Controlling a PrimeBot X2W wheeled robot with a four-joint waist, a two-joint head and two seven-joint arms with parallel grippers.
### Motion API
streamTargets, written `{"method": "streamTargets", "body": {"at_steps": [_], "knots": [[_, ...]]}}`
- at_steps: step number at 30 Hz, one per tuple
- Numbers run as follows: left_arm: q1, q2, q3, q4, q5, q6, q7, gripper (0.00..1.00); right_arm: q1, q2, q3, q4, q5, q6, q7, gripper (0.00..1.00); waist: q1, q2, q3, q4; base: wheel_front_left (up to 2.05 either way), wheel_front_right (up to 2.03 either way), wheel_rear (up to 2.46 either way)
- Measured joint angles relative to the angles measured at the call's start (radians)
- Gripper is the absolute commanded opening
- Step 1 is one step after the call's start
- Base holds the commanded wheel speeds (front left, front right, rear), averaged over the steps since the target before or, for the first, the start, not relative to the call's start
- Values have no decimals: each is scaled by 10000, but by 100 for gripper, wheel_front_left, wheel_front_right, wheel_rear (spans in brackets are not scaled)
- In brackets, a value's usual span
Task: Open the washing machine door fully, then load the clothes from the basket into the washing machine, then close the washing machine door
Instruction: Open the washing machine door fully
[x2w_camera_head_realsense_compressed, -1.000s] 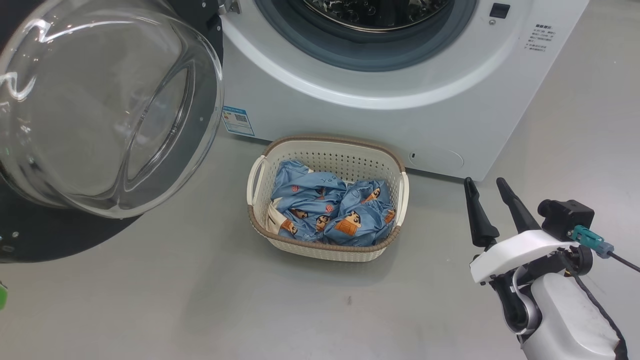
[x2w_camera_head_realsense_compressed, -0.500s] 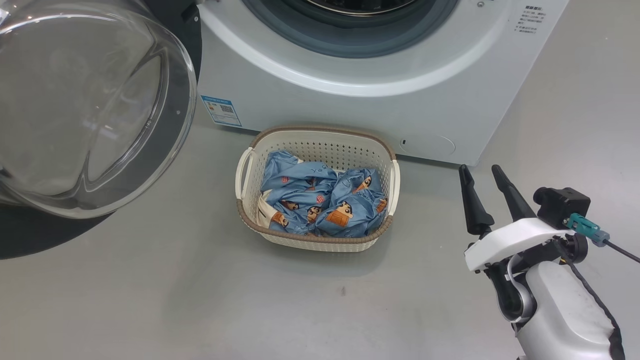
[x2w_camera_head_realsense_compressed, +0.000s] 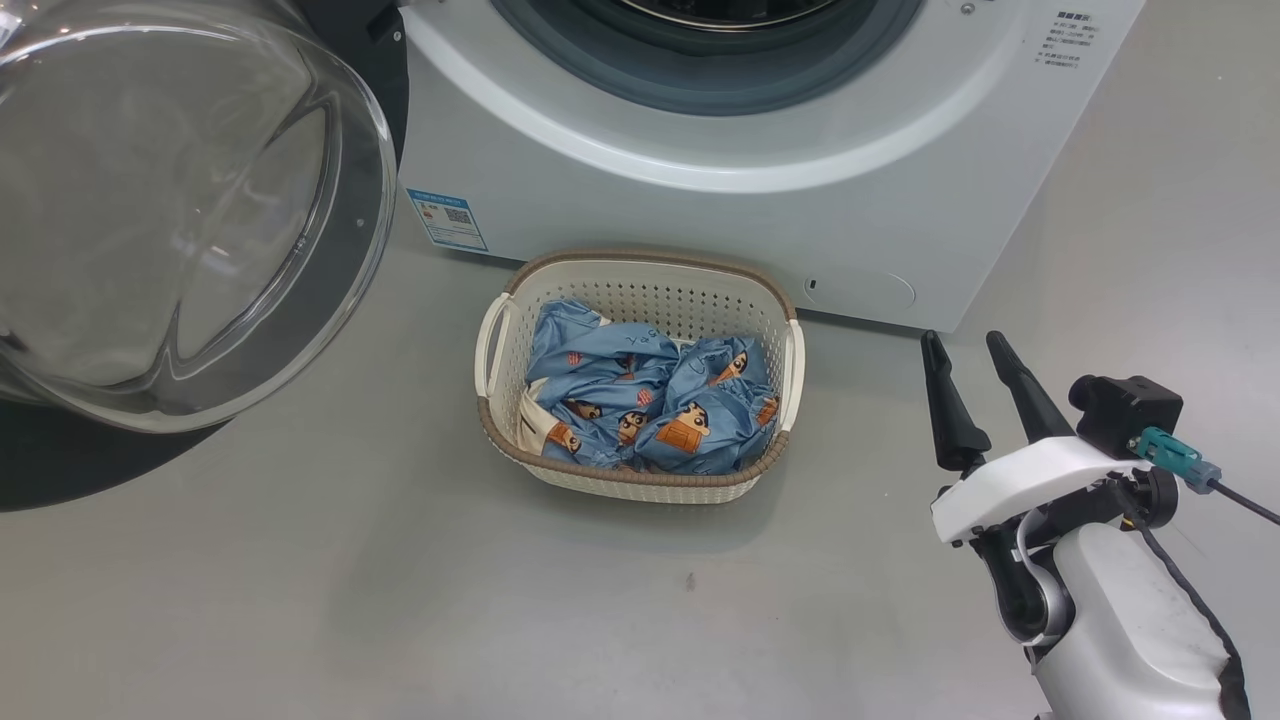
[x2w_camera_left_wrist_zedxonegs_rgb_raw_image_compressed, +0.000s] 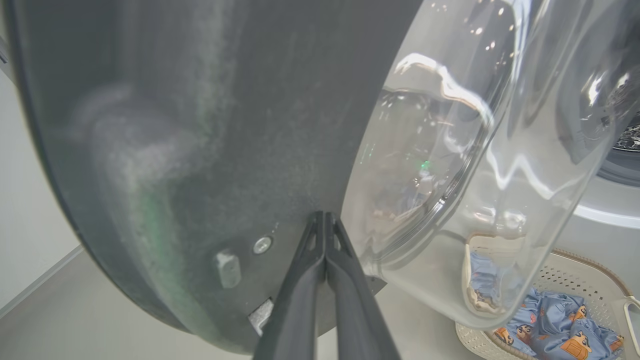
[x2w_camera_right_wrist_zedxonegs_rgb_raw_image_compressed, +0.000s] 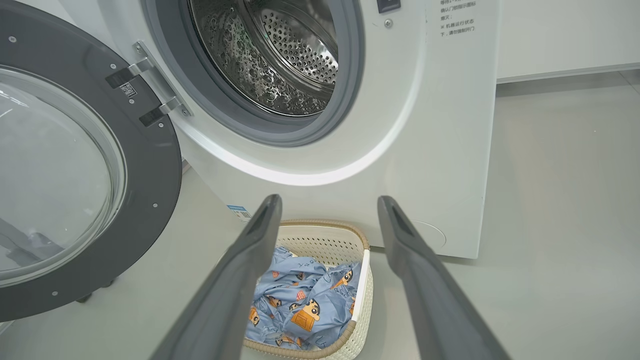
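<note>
The washing machine (x2w_camera_head_realsense_compressed: 700, 200) stands at the top of the head view, its steel drum (x2w_camera_right_wrist_zedxonegs_rgb_raw_image_compressed: 280, 60) bare. The washing machine door (x2w_camera_head_realsense_compressed: 180, 210) hangs swung out to the left, glass bowl facing me. On the floor before the machine sits the basket (x2w_camera_head_realsense_compressed: 640, 480), holding the blue cartoon-print clothes (x2w_camera_head_realsense_compressed: 650, 400). My right gripper (x2w_camera_head_realsense_compressed: 960, 340) is open and empty, right of the basket and above the floor. In the right wrist view the right gripper (x2w_camera_right_wrist_zedxonegs_rgb_raw_image_compressed: 330, 200) points over the basket (x2w_camera_right_wrist_zedxonegs_rgb_raw_image_compressed: 320, 235) and the clothes (x2w_camera_right_wrist_zedxonegs_rgb_raw_image_compressed: 305, 305). My left gripper (x2w_camera_left_wrist_zedxonegs_rgb_raw_image_compressed: 325, 215) is shut, empty, its tips close against the door's black rim (x2w_camera_left_wrist_zedxonegs_rgb_raw_image_compressed: 200, 125).
Grey floor spreads in front of and to the right of the basket. A blue label sticker (x2w_camera_head_realsense_compressed: 445, 215) sits low on the machine's front. The open door overhangs the floor at the left. A pale wall runs behind the machine (x2w_camera_right_wrist_zedxonegs_rgb_raw_image_compressed: 550, 35).
The head camera has shifted a little. The door has swung slightly farther left, away from the basket. The right gripper and the basket keep their places.
</note>
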Motion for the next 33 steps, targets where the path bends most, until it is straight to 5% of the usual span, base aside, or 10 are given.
{"method": "streamTargets", "body": {"at_steps": [23, 25, 27, 33], "knots": [[-17, -477, -454, -61, 25, -84, -1310, 0, -12, 52, 23, 77, 19, 0, 0, 100, 0, 0, -359, 220, 0, 0, 0], [38, -518, -491, -176, 25, -84, -1488, 40, -11, 54, 40, 77, 21, 0, 0, 100, 0, 0, -399, 219, 0, 0, 0], [174, -537, -491, -314, 21, -84, -1722, 100, -10, 59, 161, 81, 23, 0, 0, 100, 0, 0, -451, 200, 0, 0, 0], [774, -784, -571, -642, -12, -86, -2161, 100, 0, 54, 291, 96, 90, 0, 0, 100, 0, 0, -632, 22, 0, 0, 0]]}}
